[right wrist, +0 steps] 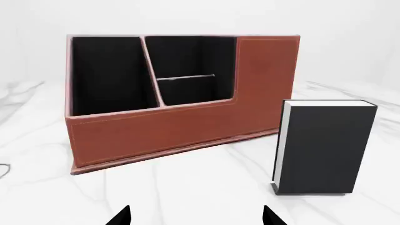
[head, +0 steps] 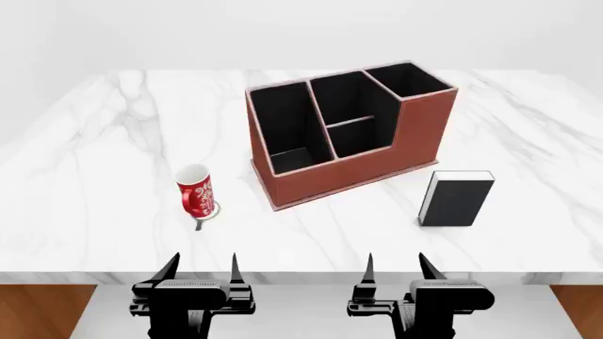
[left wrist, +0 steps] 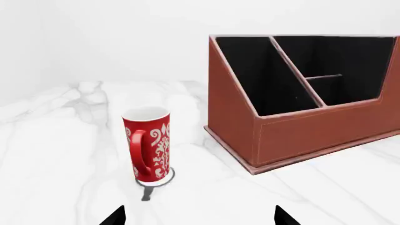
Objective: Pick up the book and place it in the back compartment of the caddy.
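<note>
The black book (head: pixel 456 198) with white page edges stands upright on the marble table, to the right of and in front of the caddy (head: pixel 377 159). The caddy is a reddish-brown box with black-lined compartments and a taller end section at its back right. In the right wrist view the book (right wrist: pixel 325 147) stands ahead, off to one side of the caddy (right wrist: pixel 175 126). My left gripper (head: pixel 200 267) and right gripper (head: pixel 395 265) are both open and empty at the table's front edge. The caddy also shows in the left wrist view (left wrist: pixel 306 131).
A red-and-white patterned mug (head: pixel 195 191) stands left of the caddy, with a small dark thing at its base; it shows in the left wrist view (left wrist: pixel 149 144). The white marble table (head: pixel 94 155) spreads wide; its front edge lies just ahead of both grippers.
</note>
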